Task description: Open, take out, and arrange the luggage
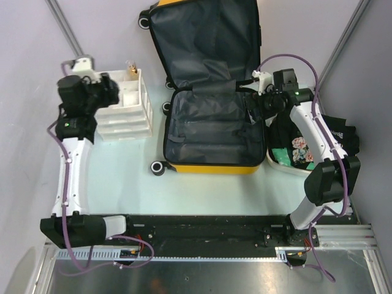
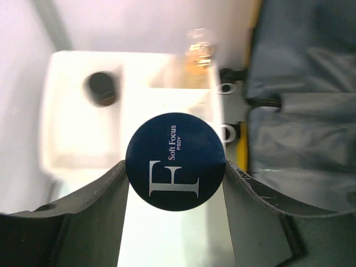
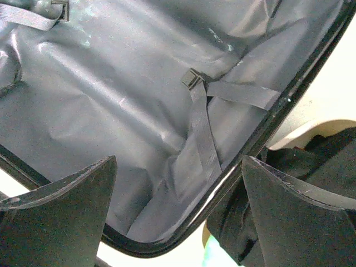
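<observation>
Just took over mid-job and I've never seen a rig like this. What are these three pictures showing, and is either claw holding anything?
Two robot arms work side by side. The overhead picture looks down on both; the other two come from a camera on each wrist, its dark fingers at the bottom. In the middle lies the open yellow luggage, showing grey lining and straps. Left of it stands a white drawer unit; right, a white tub of clothes. The left gripper is shut on a round dark blue compact marked Soft Focus, above the drawer unit. The right gripper is open, empty, over the luggage's right edge.
</observation>
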Action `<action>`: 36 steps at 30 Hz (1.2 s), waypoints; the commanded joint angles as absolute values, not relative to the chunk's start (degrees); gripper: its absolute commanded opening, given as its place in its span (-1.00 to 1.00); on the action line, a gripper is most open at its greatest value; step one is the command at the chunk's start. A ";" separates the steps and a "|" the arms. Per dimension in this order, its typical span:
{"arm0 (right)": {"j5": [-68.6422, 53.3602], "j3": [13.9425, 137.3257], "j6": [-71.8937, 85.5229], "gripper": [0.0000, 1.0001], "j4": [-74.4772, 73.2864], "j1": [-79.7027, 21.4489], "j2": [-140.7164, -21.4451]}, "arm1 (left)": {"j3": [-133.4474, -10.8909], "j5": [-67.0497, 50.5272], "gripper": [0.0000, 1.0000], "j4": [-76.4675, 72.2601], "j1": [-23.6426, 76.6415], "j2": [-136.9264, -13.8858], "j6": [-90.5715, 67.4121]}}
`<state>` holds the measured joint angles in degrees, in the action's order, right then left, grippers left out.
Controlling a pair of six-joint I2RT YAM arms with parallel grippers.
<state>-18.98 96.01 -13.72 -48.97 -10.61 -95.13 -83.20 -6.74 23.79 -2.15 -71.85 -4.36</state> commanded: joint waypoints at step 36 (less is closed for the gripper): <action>-16.61 98.79 -13.62 0.99 -49.48 -12.48 -95.71 | -101.78 -4.75 0.15 31.55 -18.02 -101.43 2.11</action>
